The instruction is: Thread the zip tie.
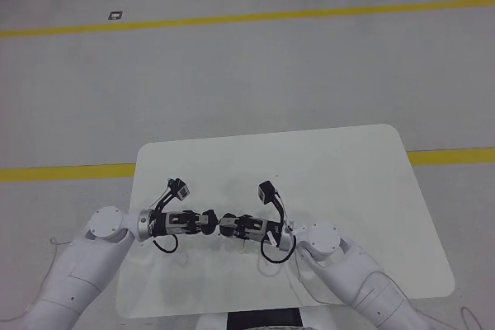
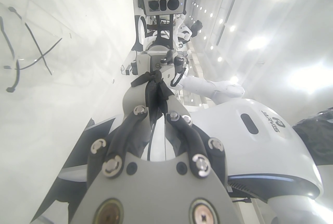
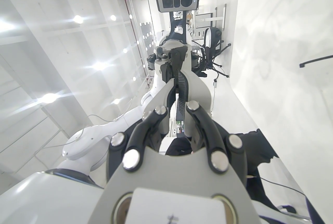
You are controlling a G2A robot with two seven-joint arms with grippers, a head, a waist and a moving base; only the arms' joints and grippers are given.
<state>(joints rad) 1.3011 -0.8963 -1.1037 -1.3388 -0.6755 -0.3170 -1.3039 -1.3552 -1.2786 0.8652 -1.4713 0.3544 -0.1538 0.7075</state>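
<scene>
White worktop (image 1: 355,181), with both arms meeting tip to tip over its near half. Left end effector (image 1: 205,221) and right end effector (image 1: 233,224) are each pinched tight on the black zip tie (image 3: 180,94), which is strung between them.

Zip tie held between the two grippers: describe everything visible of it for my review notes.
The zip tie is a thin black strap, plastic by its look, held in the air above the white table. The left gripper and right gripper meet tip to tip, fingers shut on it. A short flat end sticks out sideways where the fingers meet. Its head is hidden, so I cannot tell whether it is threaded.
</scene>
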